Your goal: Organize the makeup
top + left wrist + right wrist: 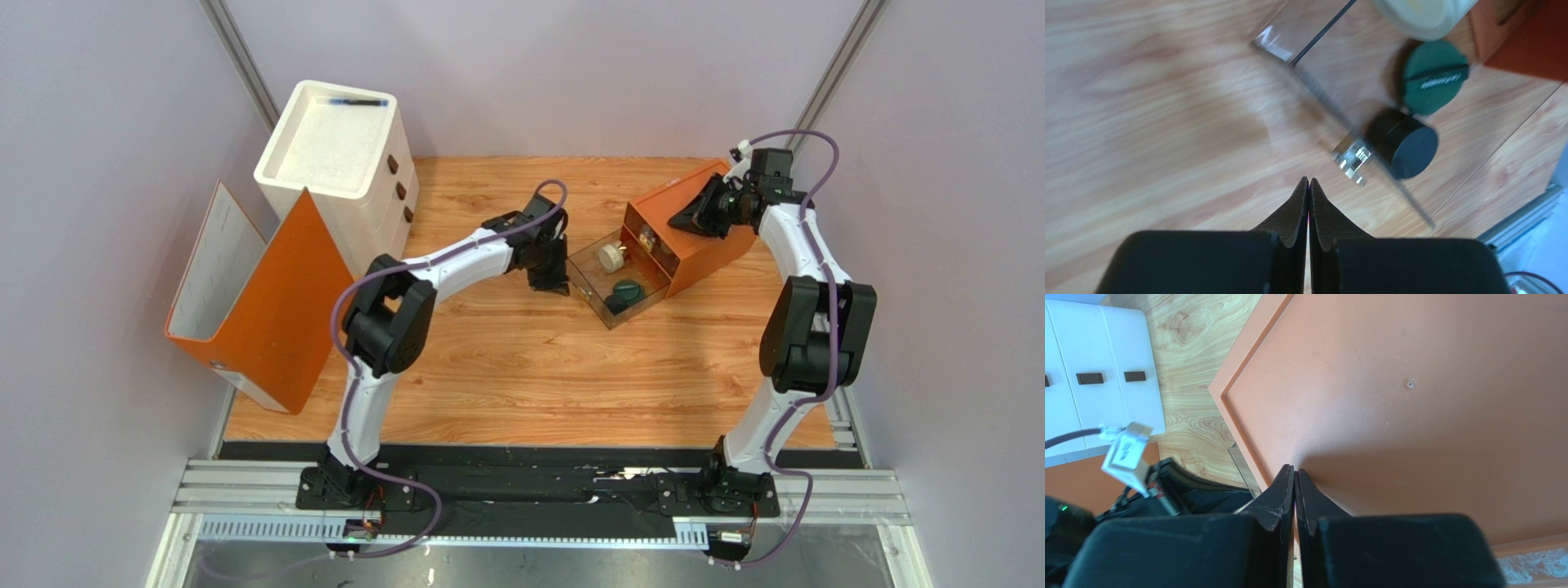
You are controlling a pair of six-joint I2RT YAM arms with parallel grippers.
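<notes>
While you read the top view, find the makeup in a clear drawer (638, 301) that juts from the orange box (699, 245) on the wooden counter (528, 368): a cream round jar (608, 256) lies nearer the box and a dark-green disc (627, 293) nearer the drawer's front. The left jaws hang just beside the drawer's front corner, and the right jaws sit over the box's top, their tips near the drawer side. From the left wrist you see the left jaws clenched tip to tip on nothing. Beyond them a black round jar (1406, 146) sits behind the drawer's metal handle (1354, 160), then the green disc with pale lettering, then the cream jar at the top edge. From the right wrist, the right jaws are clenched and empty over the box's flat orange top.
</notes>
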